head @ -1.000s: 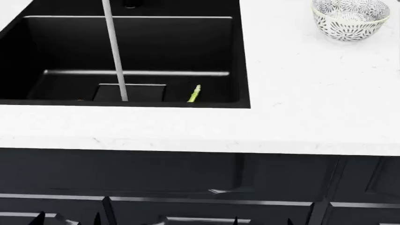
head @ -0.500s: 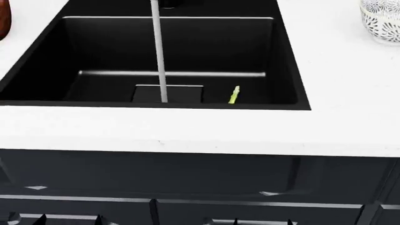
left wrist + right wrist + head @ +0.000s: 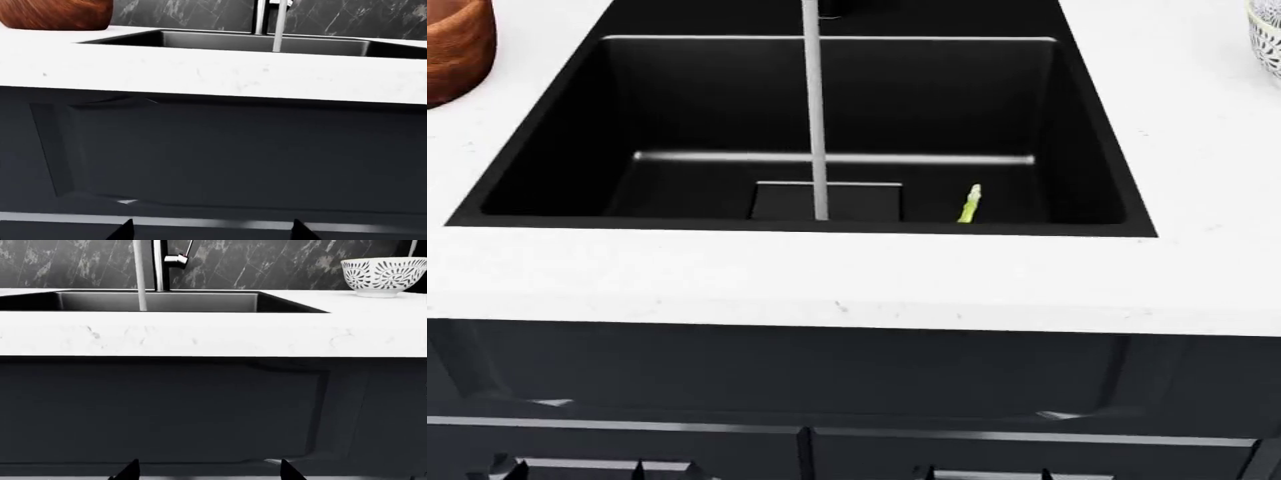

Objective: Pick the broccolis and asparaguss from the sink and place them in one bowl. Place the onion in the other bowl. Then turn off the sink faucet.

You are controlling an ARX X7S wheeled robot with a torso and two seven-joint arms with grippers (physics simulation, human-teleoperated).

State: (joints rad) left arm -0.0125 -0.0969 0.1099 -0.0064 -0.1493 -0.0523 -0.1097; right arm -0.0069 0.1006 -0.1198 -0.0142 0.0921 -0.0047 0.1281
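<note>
The black sink lies ahead, with water running from the sink faucet in a thin stream onto the drain panel. One asparagus lies on the basin floor to the right of the drain. No broccoli or onion shows. The wooden bowl stands on the counter to the left of the sink, and the patterned bowl to its right. My left gripper and right gripper hang low in front of the cabinet doors. Both are open and hold nothing.
The white counter runs around the sink, and its front edge stands above both grippers. Dark cabinet fronts fill the space below it. A dark marbled backsplash rises behind the faucet.
The head view has slid left along the counter. The sink now sits centred, the wooden bowl has come into view at the left, and the patterned bowl has gone to the right edge.
</note>
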